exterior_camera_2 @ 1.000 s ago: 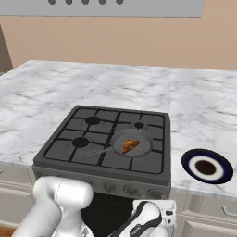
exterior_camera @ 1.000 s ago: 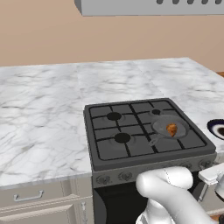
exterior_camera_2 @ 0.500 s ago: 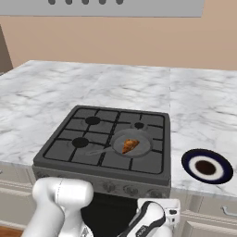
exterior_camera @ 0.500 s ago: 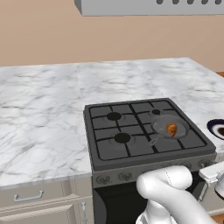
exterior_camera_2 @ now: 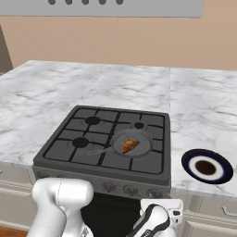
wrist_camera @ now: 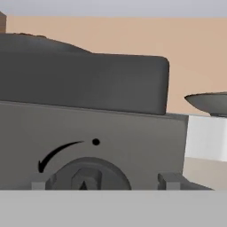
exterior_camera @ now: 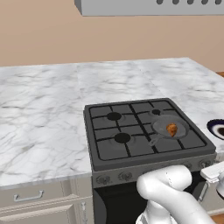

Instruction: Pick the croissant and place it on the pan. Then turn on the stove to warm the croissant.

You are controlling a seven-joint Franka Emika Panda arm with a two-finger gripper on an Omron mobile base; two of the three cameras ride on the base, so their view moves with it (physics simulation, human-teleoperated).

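The orange-brown croissant (exterior_camera: 172,129) (exterior_camera_2: 130,145) lies in the shallow dark-grey pan (exterior_camera: 162,124) (exterior_camera_2: 140,138) on the front right burner of the stove (exterior_camera: 131,146) (exterior_camera_2: 69,150). My gripper (wrist_camera: 105,181) is low, right up against the stove's front panel (wrist_camera: 133,146). Its two dark fingertips (wrist_camera: 170,181) stand apart on either side of a round knob (wrist_camera: 86,175), with a gap on the right side. A curved arrow and a dot are printed above the knob. My white hand (exterior_camera_2: 162,210) sits below the right end of the knob row.
A dark-rimmed, dark-centred bowl (exterior_camera_2: 206,166) (exterior_camera: 217,129) (wrist_camera: 208,102) stands on the marble counter (exterior_camera: 43,122) to the right of the stove. Drawer fronts with handles (exterior_camera: 28,197) run under the counter. A range hood (exterior_camera: 144,6) hangs above.
Croissant, pan and bowl have not moved. My hand stays low at the knob row, shifted only slightly.
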